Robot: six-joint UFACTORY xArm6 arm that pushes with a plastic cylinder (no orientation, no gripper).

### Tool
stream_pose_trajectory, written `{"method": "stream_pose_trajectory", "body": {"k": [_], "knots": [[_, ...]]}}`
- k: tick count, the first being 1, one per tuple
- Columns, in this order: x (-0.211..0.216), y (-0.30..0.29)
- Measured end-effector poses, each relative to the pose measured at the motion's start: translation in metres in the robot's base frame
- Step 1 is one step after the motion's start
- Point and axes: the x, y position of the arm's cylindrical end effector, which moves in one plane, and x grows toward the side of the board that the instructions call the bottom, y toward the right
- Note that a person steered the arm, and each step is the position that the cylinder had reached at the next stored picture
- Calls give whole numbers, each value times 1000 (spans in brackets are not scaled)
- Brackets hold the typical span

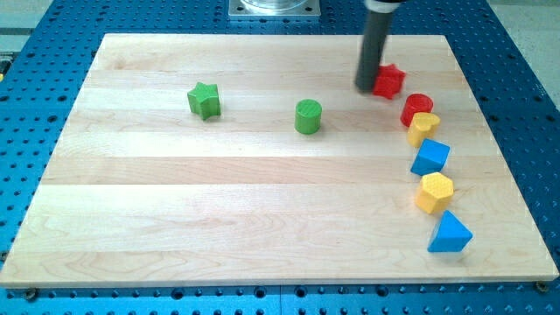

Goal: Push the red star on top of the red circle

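The red star point(390, 80) lies near the top right of the wooden board point(175, 201). The red circle point(416, 108) sits just below and to the right of it, a small gap apart. My tip point(365, 87) is the lower end of the dark rod and rests against the star's left side. The rod rises straight up out of the view's top.
Below the red circle runs a column of blocks: a yellow block point(423, 128) touching it, a blue cube point(430, 158), a yellow hexagon point(434, 192), a blue triangle point(450, 234). A green star point(204, 100) and a green cylinder point(308, 116) lie to the left.
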Motion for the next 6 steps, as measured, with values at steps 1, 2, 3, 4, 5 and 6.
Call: {"method": "stream_pose_trajectory", "body": {"k": [1, 2, 3, 4, 5, 6], "knots": [[4, 41], [-42, 52], [-69, 150], [-34, 153], [-27, 119], [-19, 93]]}}
